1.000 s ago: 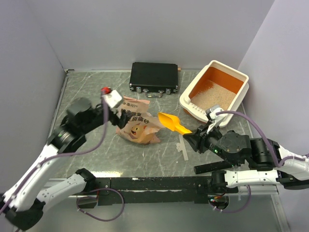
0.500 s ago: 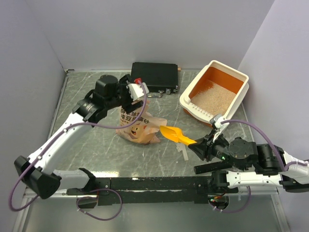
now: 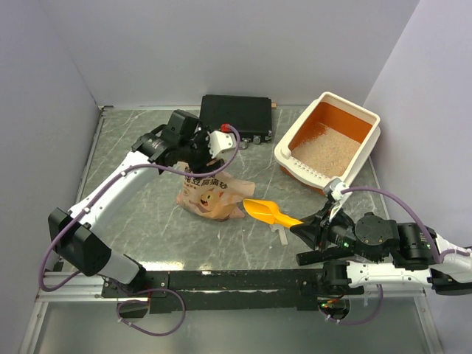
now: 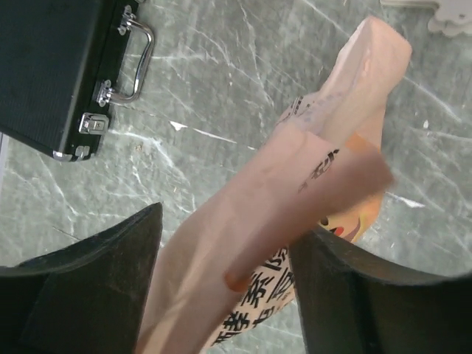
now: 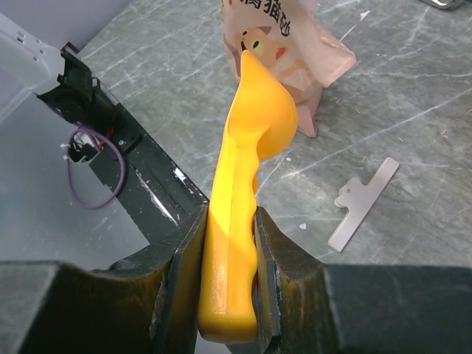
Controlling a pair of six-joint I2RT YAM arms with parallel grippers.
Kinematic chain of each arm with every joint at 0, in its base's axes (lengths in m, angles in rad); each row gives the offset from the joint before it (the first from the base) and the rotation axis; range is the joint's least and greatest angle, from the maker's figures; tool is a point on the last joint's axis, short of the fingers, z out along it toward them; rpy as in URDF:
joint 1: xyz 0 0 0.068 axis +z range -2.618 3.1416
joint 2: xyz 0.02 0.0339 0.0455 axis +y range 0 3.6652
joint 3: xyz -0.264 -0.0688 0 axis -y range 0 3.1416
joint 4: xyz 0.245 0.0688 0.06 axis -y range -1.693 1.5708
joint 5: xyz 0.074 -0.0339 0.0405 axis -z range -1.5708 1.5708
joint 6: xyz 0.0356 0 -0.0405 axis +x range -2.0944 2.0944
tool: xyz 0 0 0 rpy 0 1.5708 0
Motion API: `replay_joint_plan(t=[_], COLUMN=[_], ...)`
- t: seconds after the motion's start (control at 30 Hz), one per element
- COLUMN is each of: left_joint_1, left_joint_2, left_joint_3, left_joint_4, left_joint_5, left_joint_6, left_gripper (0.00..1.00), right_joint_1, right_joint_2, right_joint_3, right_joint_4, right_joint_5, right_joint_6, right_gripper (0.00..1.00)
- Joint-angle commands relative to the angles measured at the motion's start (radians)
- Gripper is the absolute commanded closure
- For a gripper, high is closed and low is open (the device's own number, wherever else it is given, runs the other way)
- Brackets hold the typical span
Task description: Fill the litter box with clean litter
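Note:
The litter box stands at the back right, its orange inside partly covered by clean litter. A crumpled printed paper bag lies mid-table. My left gripper is over the bag's top end. In the left wrist view it is open, with the bag's pale top fold between the wide jaws. My right gripper is shut on the handle of a yellow scoop, whose bowl points at the bag. In the right wrist view the scoop is clamped between both jaws of that gripper.
A flat black case lies at the back, just behind the left gripper; its latches and handle show in the left wrist view. A pale clip lies on the marble under the scoop. Grey walls close in three sides.
My left arm has come down lower over the bag's top. The right gripper has drawn the scoop back toward the near edge.

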Motion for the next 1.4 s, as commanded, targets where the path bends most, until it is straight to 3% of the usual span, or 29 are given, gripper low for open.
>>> replay_joint_plan(t=[0.0, 0.03, 0.07, 0.1, 0.13, 0.3, 0.5, 0.73, 0.87, 1.07, 1.37], left_joint_1=[0.004, 0.004, 0.004, 0.004, 0.001, -0.071, -0.212, -0.384, -0.453, -0.495, -0.496], left_joint_2=[-0.015, -0.030, -0.039, -0.055, -0.085, -0.242, -0.561, -0.734, -0.776, -0.863, -1.007], left_joint_3=[0.023, 0.004, -0.011, -0.028, -0.057, -0.203, -0.460, -0.744, -0.792, -0.797, -0.873], left_joint_4=[-0.052, -0.046, -0.037, -0.029, -0.017, 0.116, 0.369, 0.515, 0.532, 0.485, 0.451], left_joint_5=[0.020, -0.003, -0.047, -0.067, -0.090, -0.208, -0.294, -0.571, -0.674, -0.727, -0.705], left_joint_6=[-0.006, -0.015, -0.021, -0.027, -0.037, -0.089, -0.150, -0.228, -0.264, -0.285, -0.319], left_gripper=[0.40, 0.54, 0.82, 0.96, 0.99, 0.99, 0.99, 0.99, 0.99, 0.99, 0.99], right_joint_1=[-0.002, -0.001, -0.001, -0.001, -0.002, -0.001, -0.015, -0.079, -0.166, -0.248, -0.269], right_joint_2=[-0.004, -0.003, 0.000, 0.002, 0.003, 0.062, 0.163, 0.302, 0.365, 0.456, 0.536], right_joint_3=[0.001, 0.003, 0.007, 0.009, 0.012, 0.069, 0.211, 0.366, 0.359, 0.321, 0.333], right_joint_4=[0.031, 0.031, 0.031, 0.033, 0.030, 0.008, -0.012, -0.073, -0.039, 0.059, 0.113], right_joint_5=[0.000, 0.002, 0.009, 0.014, 0.021, 0.072, 0.042, -0.089, -0.239, -0.342, -0.351], right_joint_6=[0.001, 0.000, 0.000, -0.002, -0.002, -0.028, -0.086, -0.122, -0.143, -0.160, -0.328], right_gripper=[1.00, 1.00, 1.00, 1.00, 1.00, 1.00, 1.00, 1.00, 1.00, 1.00, 1.00])
